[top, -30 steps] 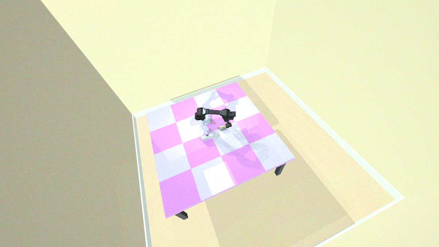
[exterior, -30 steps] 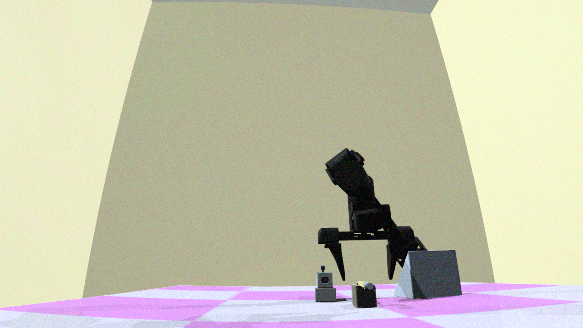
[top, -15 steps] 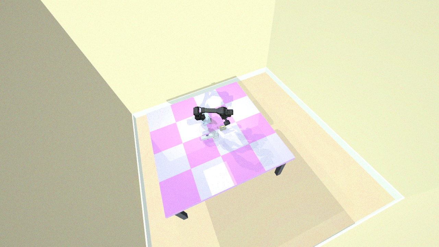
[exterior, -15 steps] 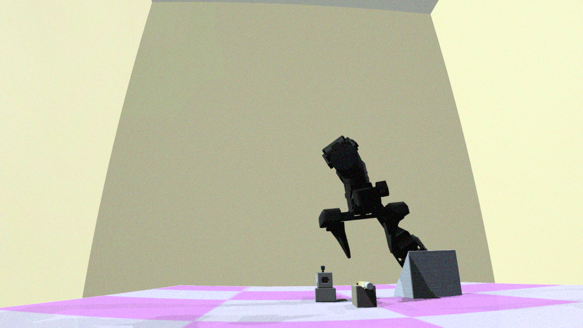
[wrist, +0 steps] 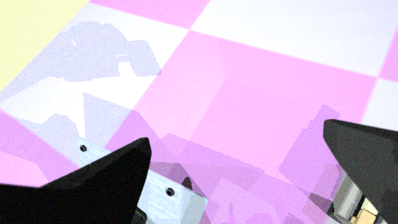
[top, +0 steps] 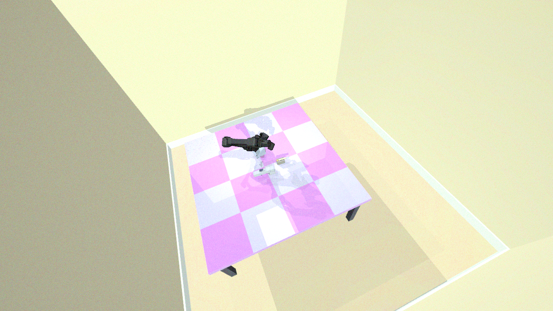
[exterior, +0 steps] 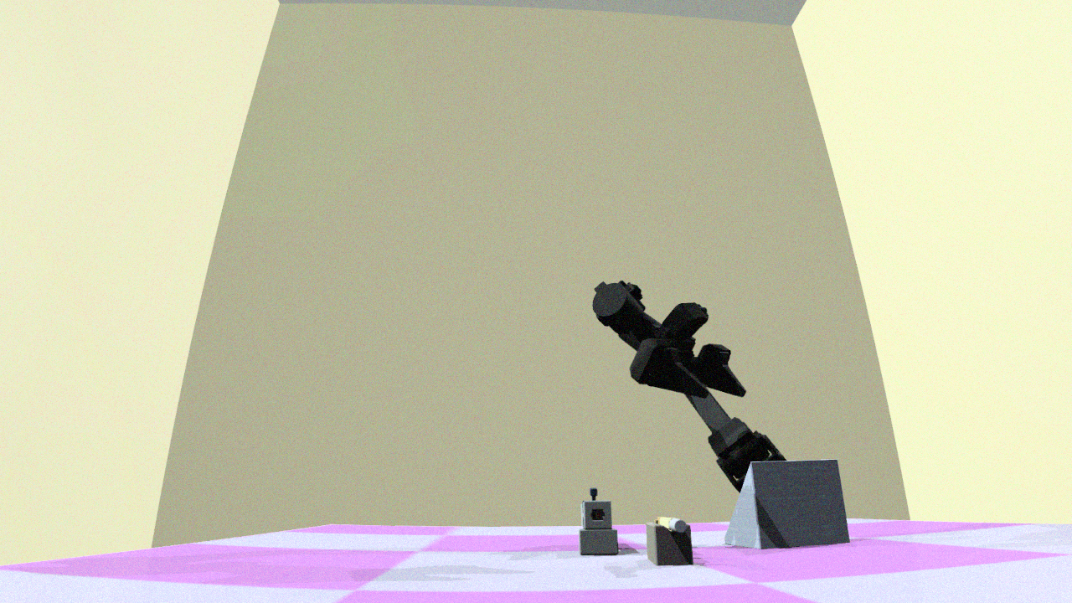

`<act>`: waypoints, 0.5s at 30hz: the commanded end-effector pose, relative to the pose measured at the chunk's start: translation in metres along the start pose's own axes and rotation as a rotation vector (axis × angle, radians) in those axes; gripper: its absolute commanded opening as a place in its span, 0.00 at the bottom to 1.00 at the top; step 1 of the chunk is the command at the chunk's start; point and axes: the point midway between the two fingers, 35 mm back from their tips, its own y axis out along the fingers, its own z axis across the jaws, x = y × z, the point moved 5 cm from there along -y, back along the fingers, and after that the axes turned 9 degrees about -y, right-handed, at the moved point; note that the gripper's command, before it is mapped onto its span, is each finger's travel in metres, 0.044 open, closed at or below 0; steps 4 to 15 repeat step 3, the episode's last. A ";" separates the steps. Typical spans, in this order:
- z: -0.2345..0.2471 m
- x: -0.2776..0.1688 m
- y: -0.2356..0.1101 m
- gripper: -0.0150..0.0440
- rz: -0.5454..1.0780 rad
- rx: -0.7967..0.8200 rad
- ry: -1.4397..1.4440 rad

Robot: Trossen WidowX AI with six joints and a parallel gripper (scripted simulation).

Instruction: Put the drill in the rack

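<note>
Pink and pale lavender squares chequer the worktop point(top: 216, 247), which stands on dark legs in a cream-walled corner. The black arm point(exterior: 674, 352) leans up and away from its grey wedge-shaped base point(exterior: 794, 502), carrying the gripper point(wrist: 236, 155) high above the worktop with its jaws spread wide and nothing between them. In the wrist view the two dark fingers frame a stretch of pink square, their tips well apart.

Well below the gripper, on the worktop, sits the rack point(exterior: 667, 545), a small dark block, with the drill point(exterior: 671, 523) lying across its top: a short cylinder, cream at one end and grey at the other. The same drill and rack show only as a sliver at the lower right corner of the wrist view, partly hidden behind the right-hand finger. Just beside the rack, farther from the arm's base, stands the grey holder block point(exterior: 597, 524) with a dark square opening in its face, and the small dark key point(exterior: 593, 493) pokes up from its top. Whether the key is pressed down cannot be told at this size. In the wrist view a brushed-metal plate point(wrist: 161, 193) with dark screw heads lies below the left-hand finger.
</note>
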 end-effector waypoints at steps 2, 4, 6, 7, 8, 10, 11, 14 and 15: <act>0.058 0.004 -0.010 1.00 -0.261 -0.043 -0.268; 0.068 0.005 -0.011 1.00 -0.304 -0.061 -0.318; 0.068 0.005 -0.011 1.00 -0.304 -0.061 -0.318; 0.068 0.005 -0.011 1.00 -0.304 -0.061 -0.318; 0.068 0.005 -0.011 1.00 -0.304 -0.061 -0.318; 0.068 0.005 -0.011 1.00 -0.304 -0.061 -0.318; 0.068 0.005 -0.011 1.00 -0.304 -0.061 -0.318; 0.068 0.005 -0.011 1.00 -0.304 -0.061 -0.318; 0.068 0.005 -0.011 1.00 -0.304 -0.061 -0.318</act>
